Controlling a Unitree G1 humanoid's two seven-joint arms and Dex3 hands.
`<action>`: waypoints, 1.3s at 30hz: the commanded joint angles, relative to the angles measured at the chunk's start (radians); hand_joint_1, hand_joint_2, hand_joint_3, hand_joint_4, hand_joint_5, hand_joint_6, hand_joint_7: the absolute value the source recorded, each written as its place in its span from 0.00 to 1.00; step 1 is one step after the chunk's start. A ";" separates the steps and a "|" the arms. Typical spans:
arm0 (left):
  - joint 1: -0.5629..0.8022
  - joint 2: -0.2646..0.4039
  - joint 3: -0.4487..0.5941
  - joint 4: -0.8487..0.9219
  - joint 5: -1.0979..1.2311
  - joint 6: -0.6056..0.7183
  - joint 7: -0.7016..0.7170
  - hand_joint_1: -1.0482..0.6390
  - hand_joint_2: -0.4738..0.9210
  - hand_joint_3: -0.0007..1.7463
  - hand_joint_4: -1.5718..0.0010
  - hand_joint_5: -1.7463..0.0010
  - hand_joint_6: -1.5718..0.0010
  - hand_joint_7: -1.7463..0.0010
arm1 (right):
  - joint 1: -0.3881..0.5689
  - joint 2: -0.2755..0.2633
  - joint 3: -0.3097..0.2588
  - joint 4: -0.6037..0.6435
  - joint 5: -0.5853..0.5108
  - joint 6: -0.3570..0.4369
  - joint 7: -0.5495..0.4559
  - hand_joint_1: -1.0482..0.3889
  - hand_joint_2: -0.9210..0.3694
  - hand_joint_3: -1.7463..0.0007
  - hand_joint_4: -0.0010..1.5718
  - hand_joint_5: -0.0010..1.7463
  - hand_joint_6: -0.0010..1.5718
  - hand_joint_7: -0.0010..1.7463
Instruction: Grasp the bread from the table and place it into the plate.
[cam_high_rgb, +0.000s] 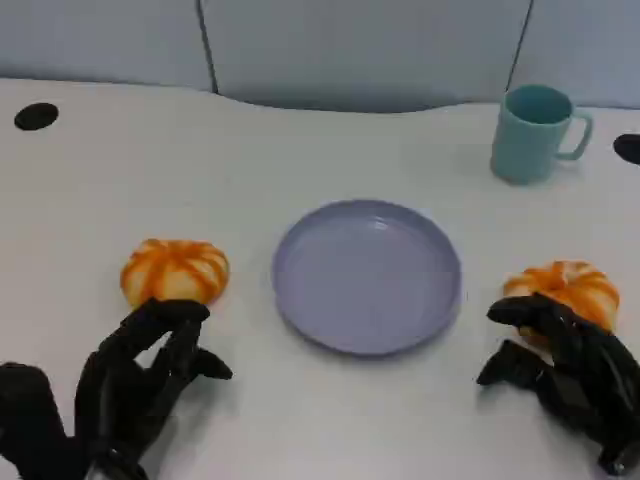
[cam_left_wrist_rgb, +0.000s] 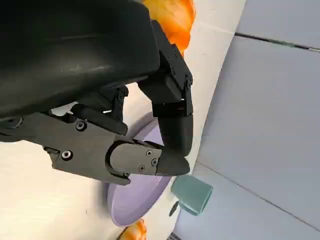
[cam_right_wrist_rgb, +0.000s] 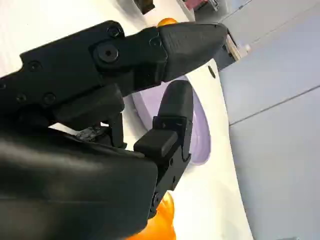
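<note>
Both my hands sit nearest in the head view: my left hand (cam_high_rgb: 140, 385) with fingers apart, holding nothing, just before one bread (cam_high_rgb: 175, 270); my right hand (cam_high_rgb: 565, 370) also released, its fingers over the edge of the other bread (cam_high_rgb: 562, 288); between the breads lies the purple plate (cam_high_rgb: 367, 275), with a teal mug (cam_high_rgb: 532, 132) behind; the left wrist view shows my fingertips overlapping above the plate; the right wrist view shows my fingers apart above it.

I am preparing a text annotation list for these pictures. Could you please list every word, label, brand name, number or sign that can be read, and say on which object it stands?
None: no readable text in any view.
Plate: plain, no marking.
Mug: plain, no logo.
Left bread and right bread: no label.
Left robot hand and right robot hand: plain black, with no lettering visible.
Small objects at the table's far edge in the right wrist view: too blurred to read.
</note>
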 joint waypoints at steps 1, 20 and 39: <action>-0.002 0.013 0.006 -0.003 -0.003 0.001 0.005 0.32 1.00 0.14 0.52 0.12 0.56 0.37 | 0.018 -0.008 -0.002 0.015 -0.008 0.015 -0.008 0.39 0.00 0.87 0.43 0.79 0.44 0.55; -0.003 0.013 0.008 -0.002 0.000 -0.001 0.007 0.32 1.00 0.13 0.52 0.12 0.55 0.37 | 0.029 -0.007 0.005 -0.014 -0.013 0.034 -0.022 0.41 0.00 0.85 0.41 0.82 0.44 0.53; -0.058 0.040 -0.001 0.107 0.053 -0.310 -0.102 0.30 1.00 0.09 0.61 0.33 0.53 0.76 | 0.023 0.003 0.006 0.000 -0.014 0.016 -0.021 0.42 0.00 0.85 0.42 0.79 0.44 0.52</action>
